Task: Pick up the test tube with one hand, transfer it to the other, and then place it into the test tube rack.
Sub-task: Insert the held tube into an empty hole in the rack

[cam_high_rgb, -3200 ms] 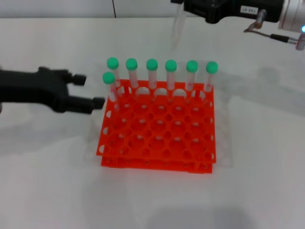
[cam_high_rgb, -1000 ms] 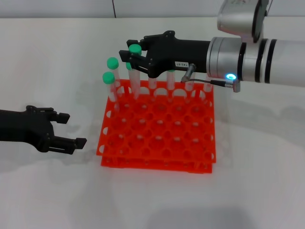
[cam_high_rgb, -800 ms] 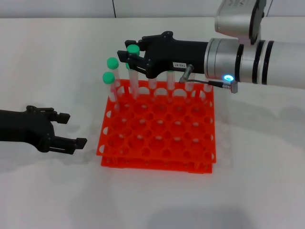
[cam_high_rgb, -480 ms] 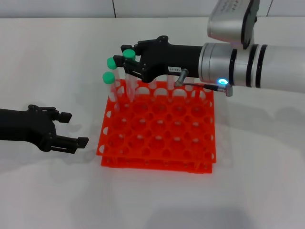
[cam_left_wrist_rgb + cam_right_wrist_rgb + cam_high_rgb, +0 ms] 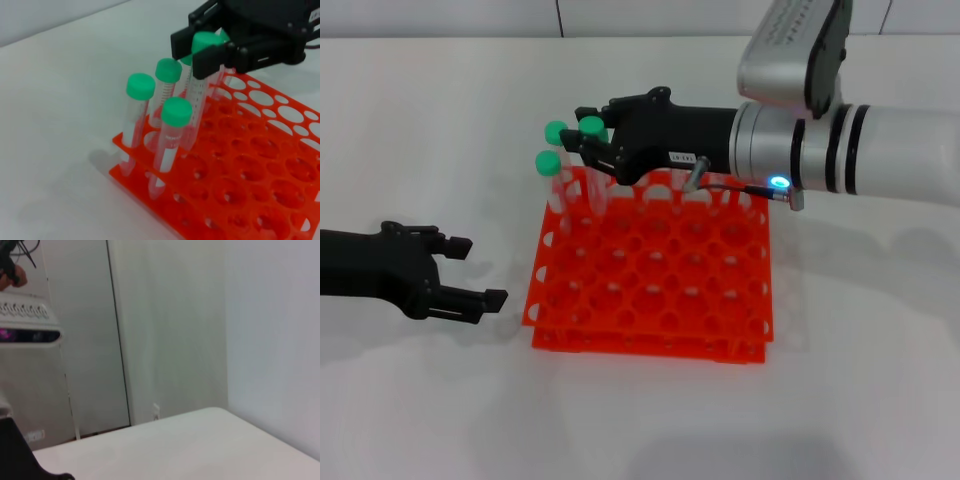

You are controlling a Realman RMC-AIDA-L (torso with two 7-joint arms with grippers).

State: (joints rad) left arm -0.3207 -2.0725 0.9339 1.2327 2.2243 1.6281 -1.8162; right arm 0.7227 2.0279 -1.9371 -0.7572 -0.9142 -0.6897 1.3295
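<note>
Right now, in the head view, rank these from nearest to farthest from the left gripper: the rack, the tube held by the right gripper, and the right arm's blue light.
From the left gripper, low at the left:
1. Test tube rack, just beside it.
2. Held test tube, over the rack's back-left corner in the right gripper.
3. Blue light, far right on the wrist.
</note>
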